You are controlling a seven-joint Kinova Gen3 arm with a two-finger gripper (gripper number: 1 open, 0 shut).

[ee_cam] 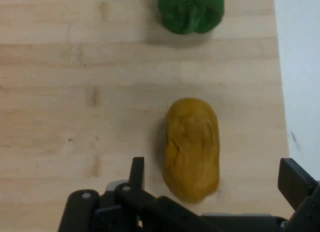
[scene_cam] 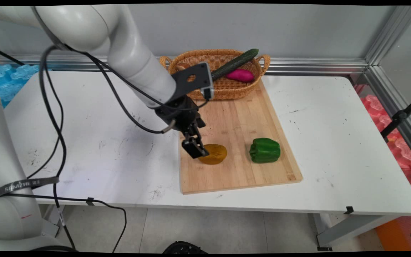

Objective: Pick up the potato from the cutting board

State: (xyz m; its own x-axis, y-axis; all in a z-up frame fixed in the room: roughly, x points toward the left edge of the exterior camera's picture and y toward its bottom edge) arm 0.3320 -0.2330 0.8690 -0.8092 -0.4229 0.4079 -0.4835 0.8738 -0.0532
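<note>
1. While the gripper [scene_cam: 194,150] hangs low over the cutting board [scene_cam: 241,171], I read its jaws as spread wide. In the hand view its fingers [ee_cam: 137,172] stand one on each side of the yellow-brown potato [ee_cam: 192,147] and hold nothing.
2. The potato lies on the near half of the board, just beside the gripper in the main view [scene_cam: 215,154]. One black finger overlaps its left end there, and I cannot tell whether it touches.
3. In my judgement the centring is off. In the hand view the potato sits closer to the left-of-picture finger than to the other one, so I would want the gaps evened out before committing to anything.
4. The potato's long axis runs along the view, across the line between the fingers, so they face its narrow width. I judge that to be the better orientation for a rounded, lumpy thing that could roll.
5. Height is the weak point. Neither view shows how far the fingertips are from the wood, so I would move slowly and watch for the tips meeting the board.
6. The green pepper [scene_cam: 265,150] lies apart from the potato on the same board, clear of both fingers.
7. The wicker basket [scene_cam: 227,92], at the board's far end, holds a cucumber [scene_cam: 234,63] and a purple sweet potato [scene_cam: 240,75], well away from the hand.
</note>
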